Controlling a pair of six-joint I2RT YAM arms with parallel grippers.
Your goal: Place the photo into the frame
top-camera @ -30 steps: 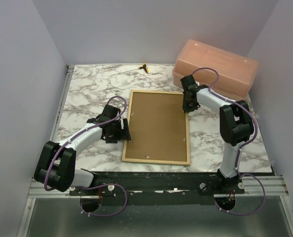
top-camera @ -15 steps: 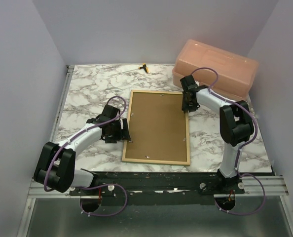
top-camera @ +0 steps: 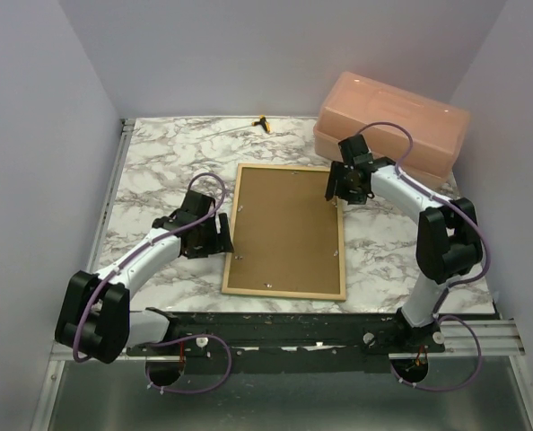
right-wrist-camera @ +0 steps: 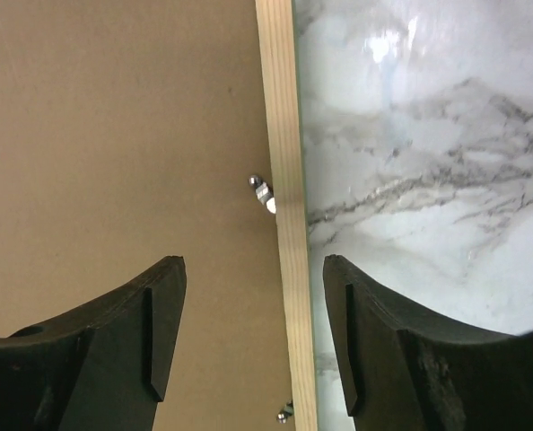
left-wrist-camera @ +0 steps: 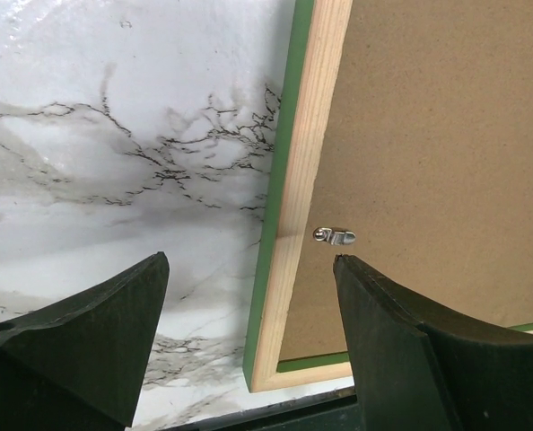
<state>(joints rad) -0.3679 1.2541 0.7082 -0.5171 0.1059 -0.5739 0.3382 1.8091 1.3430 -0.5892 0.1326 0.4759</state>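
Note:
The frame lies face down on the marble table, bare wood rails up, green showing on its outer edge. A brown hardboard backing panel fills it, held by small metal clips. The photo is hidden. My left gripper is open, its jaws straddling the left rail near the frame's near corner; nothing is held in the left gripper. My right gripper is open above the right rail near the far corner, and the right gripper is empty.
A translucent orange plastic box stands at the back right, just behind the right arm. A small yellow and black item lies at the table's far edge. Bare marble shows left of the frame.
The right gripper has opened from nearly shut and drawn slightly up and to the right off the frame's far right corner. The left gripper has stayed open, with its arm shifted a little.

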